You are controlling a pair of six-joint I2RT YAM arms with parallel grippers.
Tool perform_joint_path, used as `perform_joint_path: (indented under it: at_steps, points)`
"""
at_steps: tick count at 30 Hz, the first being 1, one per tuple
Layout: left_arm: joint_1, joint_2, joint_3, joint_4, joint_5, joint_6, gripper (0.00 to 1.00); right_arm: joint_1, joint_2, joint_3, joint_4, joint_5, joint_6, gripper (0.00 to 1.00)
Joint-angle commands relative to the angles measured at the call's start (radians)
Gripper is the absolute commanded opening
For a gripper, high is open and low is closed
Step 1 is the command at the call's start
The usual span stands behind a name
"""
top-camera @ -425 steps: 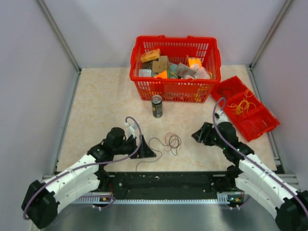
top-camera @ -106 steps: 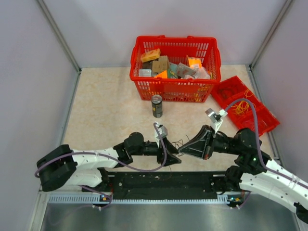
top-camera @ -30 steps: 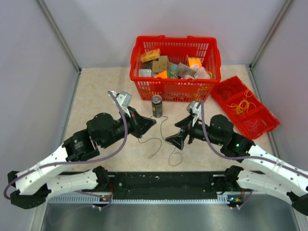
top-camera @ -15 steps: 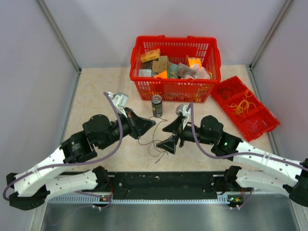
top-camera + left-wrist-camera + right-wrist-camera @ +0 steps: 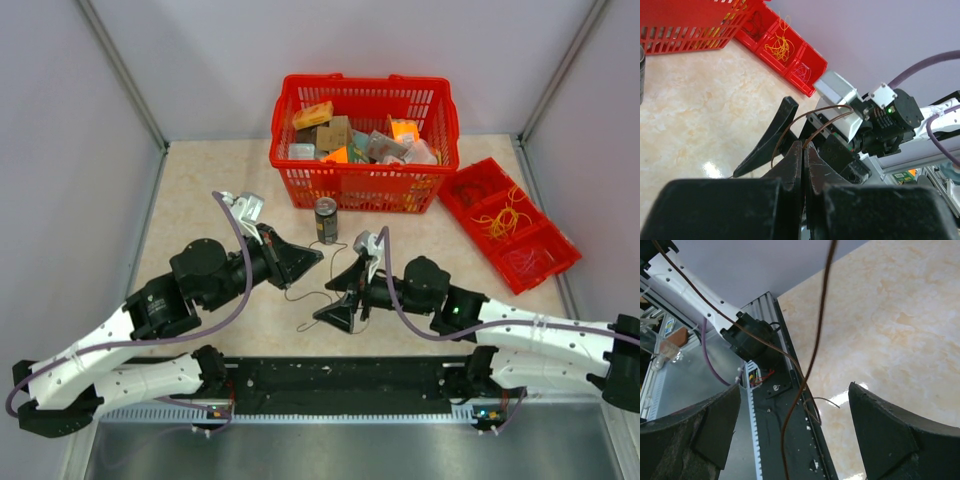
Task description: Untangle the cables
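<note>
Cables (image 5: pixel 819 325) dangling over the middle of the tabletop (image 5: pixel 200 210), toward its near edge. Left gripper (image 5: pixel 804 146) pinching tight on a brown strand, probably lifting it so the loops hang free. Right gripper (image 5: pixel 792 390) gaping wide with a strand between its fingers, likely lining up a grab.

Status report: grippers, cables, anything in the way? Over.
Left gripper shut on thin dark-brown wire. Right gripper open, wire passing between. Dark drink can beyond, apart.
</note>
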Motion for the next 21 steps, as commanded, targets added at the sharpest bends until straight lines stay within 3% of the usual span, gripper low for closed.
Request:
perform_joint_path:
  at_steps: [1, 3, 4, 8, 12, 16, 19, 21]
  points:
    - [0.001, -0.021, -0.01, 0.056, -0.009, -0.032, 0.0, 0.078, 0.045, 0.029, 0.081, 0.136, 0.028, 0.84]
    - [0.001, -0.025, -0.011, 0.049, -0.022, -0.049, 0.0, 0.116, 0.062, 0.061, 0.036, 0.244, 0.026, 0.71]
    - [0.001, -0.028, -0.013, 0.044, -0.033, -0.061, 0.0, 0.139, 0.073, 0.079, 0.006, 0.33, 0.025, 0.7]
    - [0.001, -0.059, -0.037, 0.029, -0.097, -0.131, 0.0, 0.254, 0.11, 0.162, -0.131, 0.658, 0.017, 0.69]
    - [0.003, -0.091, -0.077, 0.039, -0.136, -0.191, 0.0, 0.349, 0.145, 0.217, -0.191, 0.887, 0.022, 0.71]
    - [0.003, -0.111, -0.09, 0.035, -0.153, -0.225, 0.0, 0.371, 0.188, 0.253, -0.208, 0.946, 0.02, 0.69]
    - [0.003, -0.128, -0.096, 0.035, -0.162, -0.237, 0.0, 0.394, 0.216, 0.265, -0.191, 0.989, -0.004, 0.55]
    - [0.004, -0.14, -0.099, 0.03, -0.17, -0.247, 0.0, 0.398, 0.231, 0.273, -0.186, 0.988, -0.012, 0.52]
